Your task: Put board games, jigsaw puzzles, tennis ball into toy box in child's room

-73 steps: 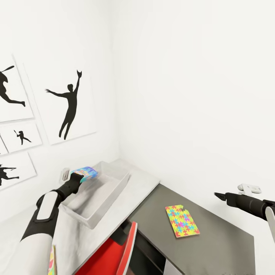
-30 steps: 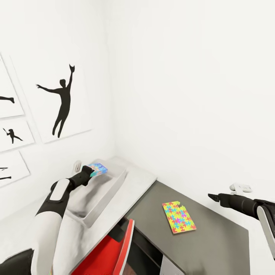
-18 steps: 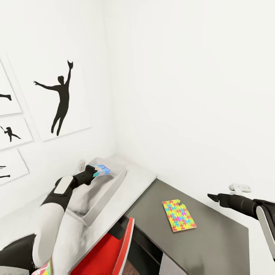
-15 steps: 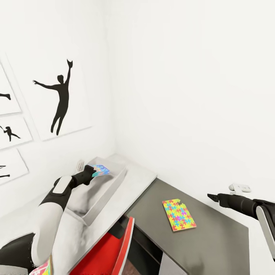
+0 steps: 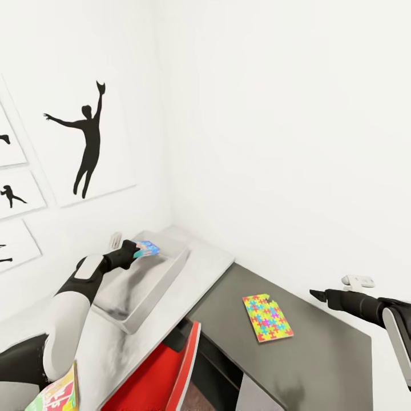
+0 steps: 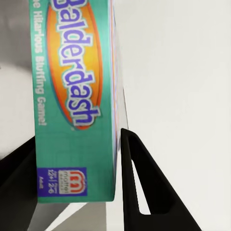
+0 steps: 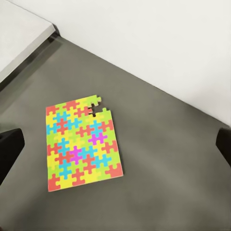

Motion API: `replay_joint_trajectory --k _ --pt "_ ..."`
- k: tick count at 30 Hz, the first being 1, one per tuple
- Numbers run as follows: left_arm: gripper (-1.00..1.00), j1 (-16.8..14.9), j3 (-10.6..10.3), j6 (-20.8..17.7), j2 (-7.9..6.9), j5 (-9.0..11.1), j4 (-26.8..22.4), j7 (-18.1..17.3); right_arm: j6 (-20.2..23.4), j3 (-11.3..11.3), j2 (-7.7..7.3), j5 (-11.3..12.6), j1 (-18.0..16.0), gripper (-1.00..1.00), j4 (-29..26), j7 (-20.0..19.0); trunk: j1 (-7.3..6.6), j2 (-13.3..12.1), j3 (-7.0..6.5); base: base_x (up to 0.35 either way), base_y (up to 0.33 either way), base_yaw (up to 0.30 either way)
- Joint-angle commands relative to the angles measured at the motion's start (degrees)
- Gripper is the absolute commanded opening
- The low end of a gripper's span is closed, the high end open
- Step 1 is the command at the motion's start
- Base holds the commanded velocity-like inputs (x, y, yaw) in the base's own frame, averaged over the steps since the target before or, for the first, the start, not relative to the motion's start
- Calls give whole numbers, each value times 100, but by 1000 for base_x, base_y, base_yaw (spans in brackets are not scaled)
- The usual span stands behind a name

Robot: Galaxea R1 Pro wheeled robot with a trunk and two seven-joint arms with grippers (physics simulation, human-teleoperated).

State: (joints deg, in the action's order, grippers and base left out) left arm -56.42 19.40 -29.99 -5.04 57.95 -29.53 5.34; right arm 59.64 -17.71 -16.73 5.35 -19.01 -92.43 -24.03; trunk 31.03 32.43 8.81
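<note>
My left gripper [image 5: 140,250] is shut on a board game [image 5: 147,248], a thin teal-blue box that reads "Balderdash" in the left wrist view [image 6: 72,96]. The box hangs over the far end of the toy box [image 5: 162,279], a shallow light grey tray on the light grey table [image 5: 208,262]. A black finger [image 6: 144,187] presses on each side of the box. One jigsaw puzzle [image 5: 266,317] [image 7: 82,144] lies flat on the lower dark grey cabinet top [image 5: 319,354], with a notch at one corner. My right gripper [image 5: 318,295] [image 7: 118,140] hovers open above it, to the right.
A red chair [image 5: 171,371] stands against the table's front edge. A flat colourful printed piece [image 5: 54,397] shows at the bottom left corner, partly cut off. Black silhouette pictures [image 5: 85,145] hang on the left wall. A small white fitting [image 5: 358,280] sits on my right arm, at the wrist.
The head camera has turned a little, shifting the wall pictures left. My left arm has reached further out, carrying the board game along above the toy box towards the wall. The right arm has held still.
</note>
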Motion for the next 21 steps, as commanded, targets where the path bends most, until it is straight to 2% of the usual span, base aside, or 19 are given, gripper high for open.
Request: replay_joint_trajectory --k 1,9,21 --pt "-100 -31 18 -34 3 57 6 77 36 -5 0 53 -6 100 -3 21 2 10 21 0 0 0" --pt "-100 -123 11 -26 -1 52 66 253 36 2 2 53 -6 100 -3 21 2 10 95 0 0 0" --pt "-100 -218 11 -35 -45 58 81 301 36 4 3 53 -6 100 -3 21 2 10 208 0 0 0"
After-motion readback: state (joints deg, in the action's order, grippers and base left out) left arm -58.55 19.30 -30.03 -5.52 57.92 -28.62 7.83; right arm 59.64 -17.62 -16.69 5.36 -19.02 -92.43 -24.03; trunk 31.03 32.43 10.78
